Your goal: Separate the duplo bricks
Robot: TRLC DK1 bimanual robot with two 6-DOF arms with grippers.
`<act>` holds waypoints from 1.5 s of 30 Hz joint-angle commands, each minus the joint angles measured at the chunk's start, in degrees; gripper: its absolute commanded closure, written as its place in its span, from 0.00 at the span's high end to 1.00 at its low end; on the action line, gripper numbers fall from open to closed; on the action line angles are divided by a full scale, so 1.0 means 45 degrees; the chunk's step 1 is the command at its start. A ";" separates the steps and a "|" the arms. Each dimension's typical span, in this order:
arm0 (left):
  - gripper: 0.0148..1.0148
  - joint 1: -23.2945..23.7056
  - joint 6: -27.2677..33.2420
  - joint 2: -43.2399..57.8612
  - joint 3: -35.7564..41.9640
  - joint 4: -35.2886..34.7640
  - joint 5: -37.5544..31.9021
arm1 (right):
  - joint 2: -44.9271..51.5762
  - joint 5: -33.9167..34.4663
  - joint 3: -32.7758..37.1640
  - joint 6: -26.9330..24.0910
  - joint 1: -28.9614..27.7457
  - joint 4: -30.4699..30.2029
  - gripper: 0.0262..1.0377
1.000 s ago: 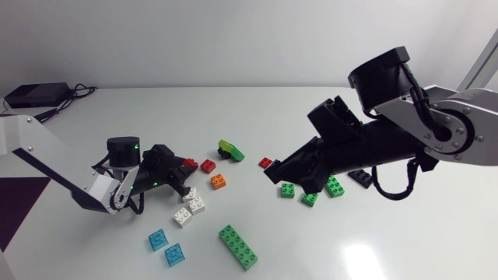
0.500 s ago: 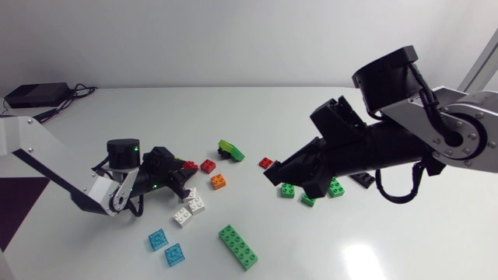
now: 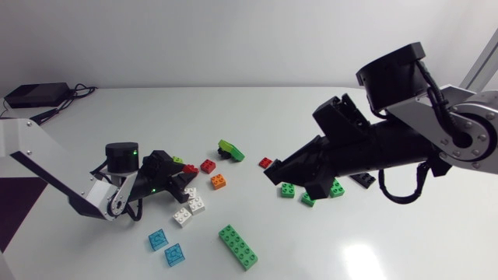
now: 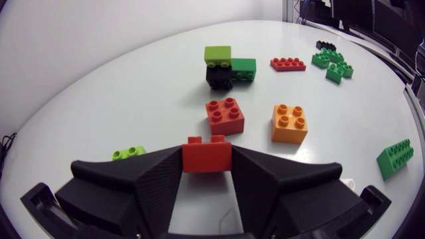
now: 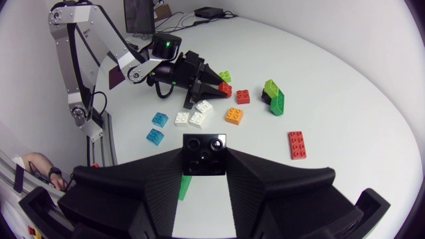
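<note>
My left gripper (image 4: 207,158) is low over the table, and its fingers touch a red brick (image 4: 207,153) from both sides. In the head view this gripper (image 3: 187,174) is left of the middle, with a small lime brick (image 3: 177,160) beside it. My right gripper (image 5: 204,159) hangs above the table, shut on a black brick (image 5: 204,153); in the head view its tip (image 3: 272,173) is near a flat red plate (image 3: 265,162). A stack of lime, black and green bricks (image 3: 229,150) lies between the two arms.
Loose bricks lie around: a red one (image 3: 208,166), an orange one (image 3: 219,181), three white (image 3: 189,208), two blue (image 3: 166,246), a long green one (image 3: 237,246), small green ones (image 3: 288,190) and a black plate (image 3: 360,179) under the right arm.
The right arm has drifted slightly up and to the right with the black brick. The left arm has sunk a little towards the table.
</note>
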 commanded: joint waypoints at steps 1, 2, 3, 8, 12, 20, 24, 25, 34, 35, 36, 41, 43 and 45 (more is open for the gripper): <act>0.50 0.0076 -0.0208 -0.0200 -0.0451 -0.0038 0.0115 | -0.0160 -0.0098 -0.0298 -0.0082 0.0137 -0.0096 0.22; 0.51 0.0076 -0.0208 -0.0259 -0.0471 -0.0038 0.0115 | -0.0180 -0.0098 -0.0317 -0.0082 0.0137 -0.0115 0.22; 0.53 0.0096 -0.0208 -0.0298 -0.0490 -0.0038 0.0115 | -0.0180 -0.0118 -0.0317 -0.0082 0.0137 -0.0115 0.22; 0.55 0.0135 -0.0208 -0.0356 -0.0568 -0.0057 0.0174 | -0.0180 -0.0118 -0.0356 -0.0140 0.0176 -0.0115 0.22; 0.55 0.0154 -0.0247 -0.0649 -0.0607 -0.0116 0.0193 | -0.0219 -0.0137 -0.0337 -0.0160 0.0176 -0.0174 0.22; 0.55 0.0506 -0.0150 -0.1567 -0.0158 -0.1171 0.0428 | -0.0316 -0.0137 -0.0512 -0.0277 0.0137 -0.0193 0.22; 0.54 0.0643 0.0417 -0.2290 0.0115 -0.2421 0.0799 | -0.0316 -0.0157 -0.0610 -0.0336 0.0117 -0.0174 0.22; 0.52 0.0623 0.0632 -0.2388 0.0193 -0.2753 0.0857 | -0.0297 -0.0157 -0.0630 -0.0355 0.0117 -0.0154 0.22; 0.49 -0.0158 0.1550 -0.2642 0.0486 -0.4530 0.0506 | -0.0297 -0.0196 -0.0805 -0.0453 0.0020 -0.0096 0.22; 0.49 -0.0275 0.1608 -0.2642 0.0525 -0.4706 0.0408 | -0.0297 -0.0196 -0.0825 -0.0453 0.0020 -0.0096 0.22; 0.49 -0.0373 0.1667 -0.2661 0.0603 -0.4940 0.0330 | -0.0297 -0.0196 -0.0825 -0.0453 0.0000 -0.0096 0.22; 0.49 -0.0607 0.1784 -0.2583 0.0799 -0.5292 -0.0139 | -0.0316 -0.0235 -0.0864 -0.0453 0.0000 -0.0096 0.22; 0.49 -0.0607 0.1940 -0.2446 0.0936 -0.5389 -0.0315 | -0.0316 -0.0235 -0.0884 -0.0453 0.0020 -0.0057 0.22; 0.47 -0.0529 0.2077 -0.2349 0.1150 -0.5624 -0.0412 | -0.0316 -0.0235 -0.0903 -0.0453 0.0020 -0.0037 0.22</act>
